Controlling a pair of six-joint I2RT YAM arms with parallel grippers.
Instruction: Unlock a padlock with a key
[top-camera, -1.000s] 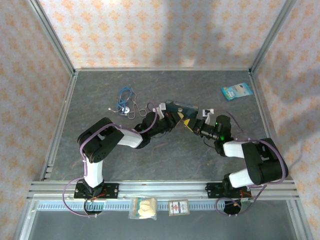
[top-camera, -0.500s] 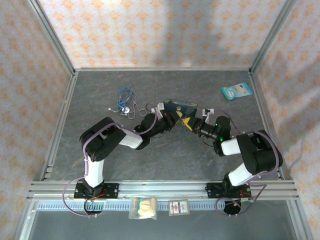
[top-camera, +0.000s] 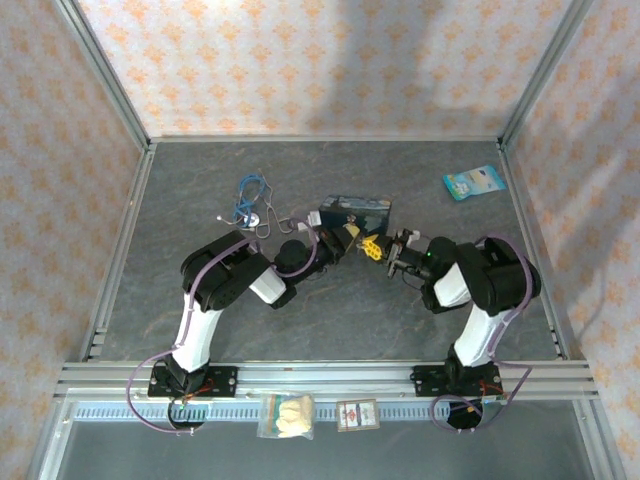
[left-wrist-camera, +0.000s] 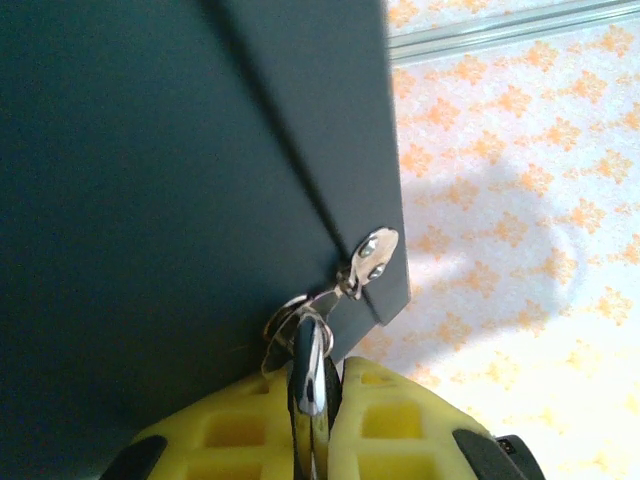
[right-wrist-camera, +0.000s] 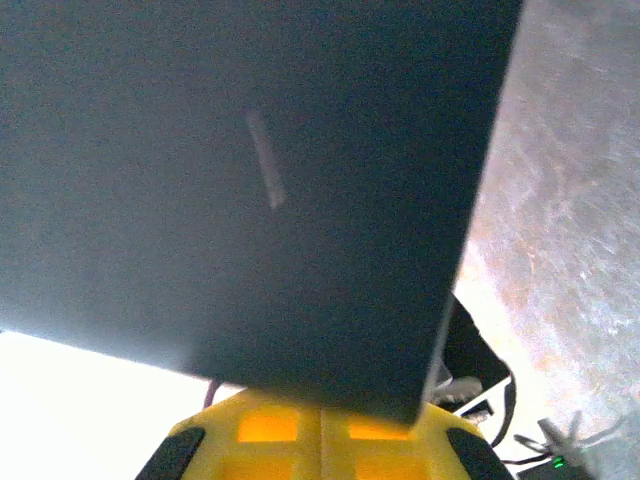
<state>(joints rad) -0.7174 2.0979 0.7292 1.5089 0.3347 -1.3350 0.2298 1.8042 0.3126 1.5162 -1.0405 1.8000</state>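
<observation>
A blue box (top-camera: 357, 210) sits mid-tabletop (top-camera: 400, 330), and both claws meet at its near side. In the left wrist view the left claw (left-wrist-camera: 318, 388) is closed on a small silver padlock seen edge-on. The padlock stands up between the yellow pads against the box's dark wall. A small wire ring (left-wrist-camera: 283, 318) sits at its upper end, just below a little oval silver tab (left-wrist-camera: 372, 254) on the box's corner edge. In the right wrist view the right claw (right-wrist-camera: 322, 425) has its yellow fingers pressed together right under the box's lower corner. Whether anything is pinched between them cannot be told. A blue cord bundle (top-camera: 247, 205) lies left of the box. A pale blue packet (top-camera: 473, 183) lies well to its right.
</observation>
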